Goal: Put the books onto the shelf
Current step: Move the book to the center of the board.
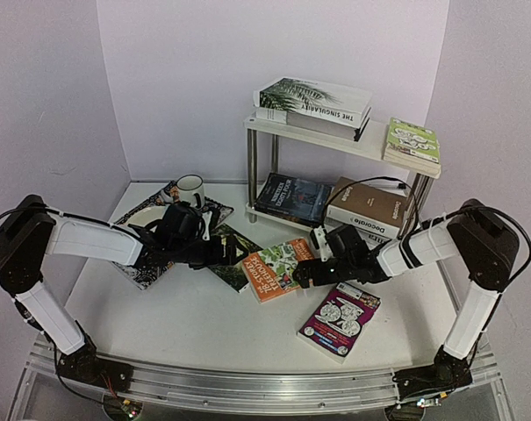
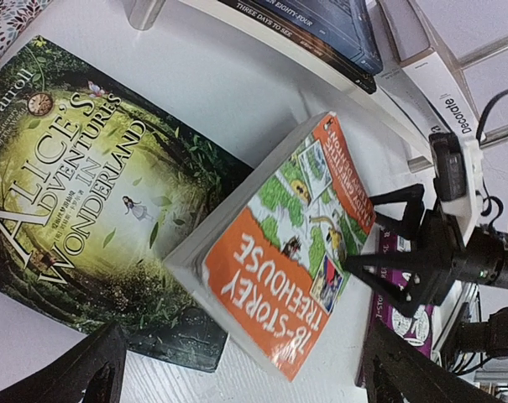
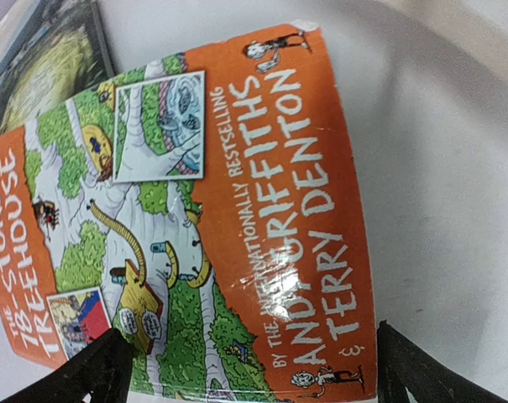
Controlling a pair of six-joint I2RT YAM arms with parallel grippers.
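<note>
As my left gripper and right gripper gape wide and empty, orange illustrated paperback lying on the white table between their fingertips, dark green paperback just below my left one, white metal-legged two-tier shelf beyond both, already carrying several books.

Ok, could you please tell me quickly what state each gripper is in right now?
Left gripper: open, holding nothing.
Right gripper: open, holding nothing, poised over the orange book.
</note>
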